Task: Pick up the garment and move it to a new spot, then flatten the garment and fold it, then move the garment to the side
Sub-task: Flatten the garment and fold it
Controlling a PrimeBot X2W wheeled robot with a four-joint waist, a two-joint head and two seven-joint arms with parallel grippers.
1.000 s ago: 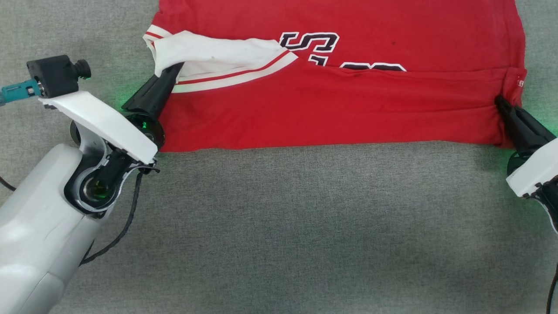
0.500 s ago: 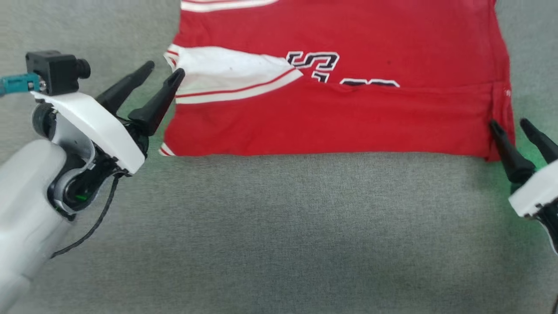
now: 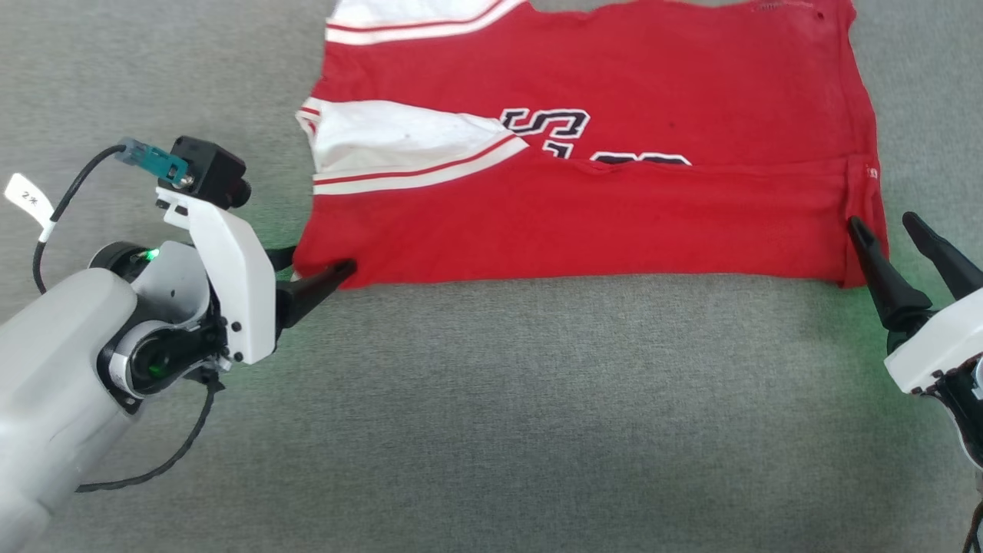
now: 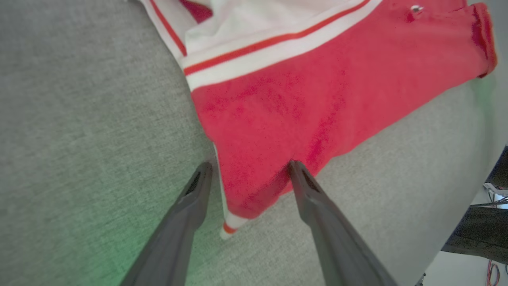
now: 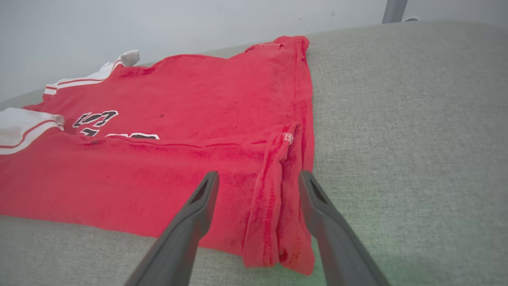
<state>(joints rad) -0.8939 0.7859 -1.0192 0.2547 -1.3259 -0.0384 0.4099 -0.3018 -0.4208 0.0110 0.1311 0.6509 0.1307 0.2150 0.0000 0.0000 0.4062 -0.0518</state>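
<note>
Black two-fingered left gripper (image 4: 250, 163): its jaws are standing wide apart and gripping nothing. A second ago they were pinched shut under the sleeve; now they are straddling the near left corner of the cloth.
Black two-fingered right gripper (image 5: 258, 174): its jaws are gaping too, where a second ago they were clamped on the right edge. The bunched side hem is lying loose between the two fingers.
Bright red short-sleeved garment (image 3: 584, 215) of soft fabric: it is lying let go on the surface between the two arms. Its near band is folded up, and the crease is running from side to side.
White sleeve (image 3: 384, 138) with thin red-and-white striped trim: it is resting flat across the red front, no longer lifted over the left finger.
Black-and-white lettering (image 3: 545, 127): its lower part is hiding under the folded band.
Grey woven surface (image 3: 491, 399): it is carrying the shirt towards its far side.
Head view: it is showing more of the shirt's far edge than before. I am taking that as the camera tilting, not the cloth sliding.
Meaning for the task: one fold seems to be sitting in place and both holds are being given up. With open jaws around both near corners, a fresh pinch for the next fold looks likely. The rumpled right hem may be needing a smoothing first.
</note>
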